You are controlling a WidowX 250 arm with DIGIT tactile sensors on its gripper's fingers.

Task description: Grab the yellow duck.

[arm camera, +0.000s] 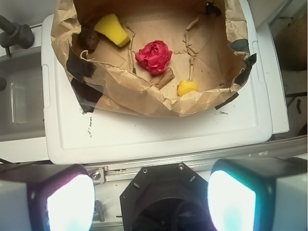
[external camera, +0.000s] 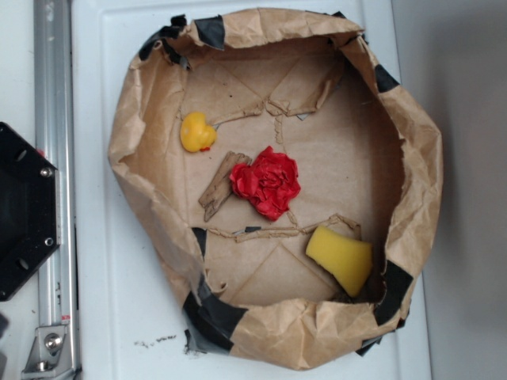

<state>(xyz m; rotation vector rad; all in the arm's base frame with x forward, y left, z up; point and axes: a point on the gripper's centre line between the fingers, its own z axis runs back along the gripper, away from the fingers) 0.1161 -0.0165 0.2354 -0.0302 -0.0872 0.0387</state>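
In the middle of the exterior view sits a wide brown paper basin (external camera: 412,158) with crumpled walls patched with black tape (external camera: 210,313), resting on a white tray (external camera: 103,301). The yellow duck (external camera: 196,132) lies on the basin floor in the upper left part of the frame, close to the left wall, with a reddish patch at its lower right. Near the centre is a red crumpled paper ball (external camera: 267,182), and a small brown twisted paper scrap (external camera: 219,184) touches its left side. A yellow sponge wedge (external camera: 341,257) rests at the lower right, against the wall. At the left edge a black hexagonal base (external camera: 24,210) sits beside a metal rail (external camera: 54,103).

In the wrist view the basin fills the upper half of the frame. The duck (arm camera: 186,87) appears right of centre, just behind the near wall, well apart from the gripper (arm camera: 150,197). The red ball (arm camera: 154,56) is above and left of it, the sponge (arm camera: 111,29) at upper left. The two fingers (arm camera: 65,199) stand wide apart in the bottom corners, holding nothing, over the black base.
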